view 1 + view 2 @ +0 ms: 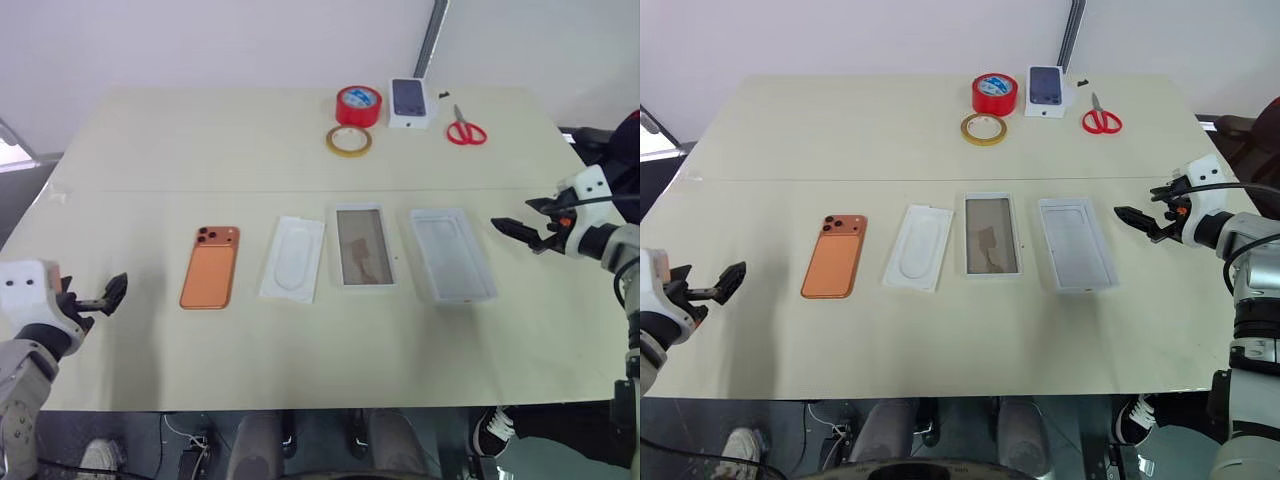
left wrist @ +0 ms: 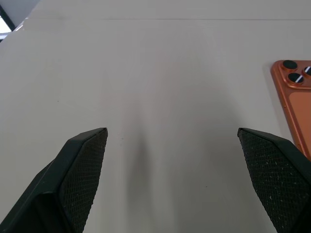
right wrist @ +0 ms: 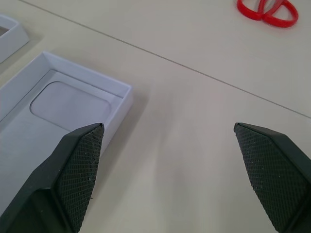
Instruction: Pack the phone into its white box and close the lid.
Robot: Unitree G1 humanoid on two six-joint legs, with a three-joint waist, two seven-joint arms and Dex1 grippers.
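The phone (image 1: 210,266) lies flat on the table (image 1: 200,150), two spots left of the white box (image 1: 364,246), and both the left gripper (image 1: 112,292) and right gripper (image 1: 521,232) are wide open, holding nothing.

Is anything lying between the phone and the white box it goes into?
Yes. The thin white insert lies flat between the phone and the white box, in the same row. Carrying the phone over it should clear it.

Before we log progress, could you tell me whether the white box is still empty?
Empty: the white box shows its bare brownish inner face, and the phone lies apart on the table.
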